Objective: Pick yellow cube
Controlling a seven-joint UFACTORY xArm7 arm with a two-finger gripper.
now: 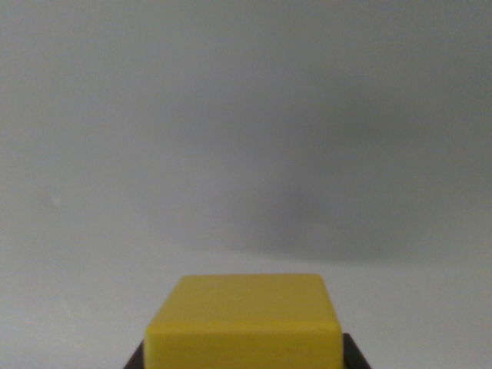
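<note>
End effector edges point(244, 355), dark, flank smooth boxy yellow cube point(244, 319).

The yellow cube point(244, 319) is the only solid thing standing in the frame, low and centred at the bottom edge. Dark parts point(356, 355) sit tight against its lower corners on both sides, partly cut off by the frame, so there is no gap there. Beyond the cube, and to the wrist view's left and right of it, lies plain grey surface point(246, 138) with nothing on it, only a soft shadow. Whether that grey is counter or wall cannot be told.
</note>
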